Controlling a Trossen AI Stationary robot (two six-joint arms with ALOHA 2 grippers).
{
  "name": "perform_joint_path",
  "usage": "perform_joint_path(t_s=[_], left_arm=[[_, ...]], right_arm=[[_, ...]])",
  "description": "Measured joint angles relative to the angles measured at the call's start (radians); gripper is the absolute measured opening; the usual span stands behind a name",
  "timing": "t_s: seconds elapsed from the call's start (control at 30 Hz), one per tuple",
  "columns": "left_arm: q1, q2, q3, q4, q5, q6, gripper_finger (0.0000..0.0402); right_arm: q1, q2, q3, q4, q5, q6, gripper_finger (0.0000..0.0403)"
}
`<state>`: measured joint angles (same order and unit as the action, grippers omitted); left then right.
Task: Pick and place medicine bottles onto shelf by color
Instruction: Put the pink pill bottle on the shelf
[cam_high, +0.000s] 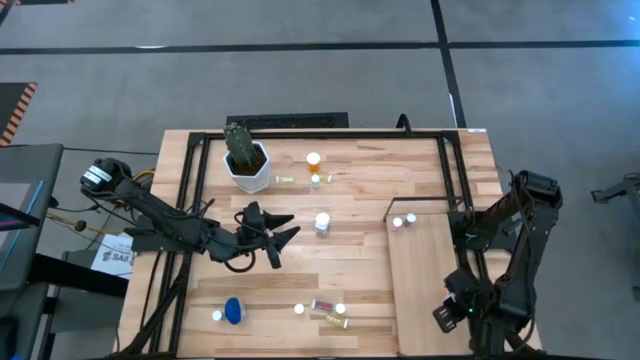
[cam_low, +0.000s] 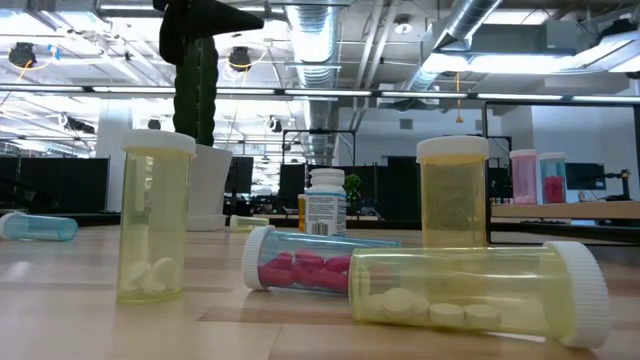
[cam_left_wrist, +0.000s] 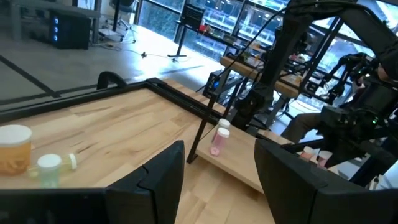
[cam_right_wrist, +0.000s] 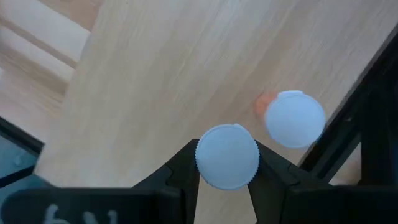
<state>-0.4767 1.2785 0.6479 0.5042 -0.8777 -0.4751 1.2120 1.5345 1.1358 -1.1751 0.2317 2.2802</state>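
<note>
With 3 bottles (cam_high: 403, 220) standing on the shelf (cam_high: 425, 290), the right end effector (cam_right_wrist: 227, 163) grips a white-capped bottle (cam_right_wrist: 227, 155) above it, while the left end effector (cam_high: 281, 236) hovers open mid-worktop (cam_high: 350, 190), about 9 bottles unsorted.

two dark arms, one gripper each: left gripper (cam_high: 283, 238) over the table's middle, right gripper (cam_high: 441, 318) at the shelf's (cam_high: 420, 290) near end.

one shelf panel. one white pot with a cactus (cam_high: 246, 160).

bottles on the planked table (cam_high: 360, 270), high view: one orange (cam_high: 314, 162), one small pale one (cam_high: 315, 181) by it, one lying thin vial (cam_high: 285, 179), one white bottle (cam_high: 322, 222), one blue (cam_high: 233, 310) with a white cap (cam_high: 217, 316) beside it, a cluster of about four (cam_high: 325, 310); exact count unsure.

one pink, one blue and one orange bottle on the shelf. right wrist view: two white caps (cam_right_wrist: 227, 155), one of them between the fingers.
</note>
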Motion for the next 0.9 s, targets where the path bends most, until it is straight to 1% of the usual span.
perform_joint_path(t_s=[0.13,0.23,0.37,0.53,0.67,0.77,0.9], left_arm=[[0.000,0.000,0.000,-0.005,-0.001,0.000,0.0183],[0.000,0.000,0.000,-0.008,-0.001,0.000,0.0183],[0.000,0.000,0.000,-0.008,-0.001,0.000,0.0183],[0.000,0.000,0.000,-0.007,-0.001,-0.008,0.0183],[0.000,0.000,0.000,-0.007,-0.001,-0.015,0.0183],[0.000,0.000,0.000,-0.006,-0.001,-0.019,0.0183],[0.000,0.000,0.000,-0.006,-0.001,-0.027,0.0183]], right_arm=[[0.000,0.024,0.000,0.005,-0.005,-0.035,0.0132],[-0.004,0.026,0.000,0.012,-0.014,-0.044,0.0132],[-0.014,0.016,0.000,0.020,-0.012,-0.099,0.0132],[-0.058,0.016,0.005,0.028,0.002,-0.244,0.0132],[-0.108,0.016,0.005,0.024,0.004,-0.389,0.0132],[-0.151,0.016,0.006,-0.026,0.005,-0.475,0.0132],[-0.201,0.016,0.006,-0.137,0.006,-0.546,0.0132]])
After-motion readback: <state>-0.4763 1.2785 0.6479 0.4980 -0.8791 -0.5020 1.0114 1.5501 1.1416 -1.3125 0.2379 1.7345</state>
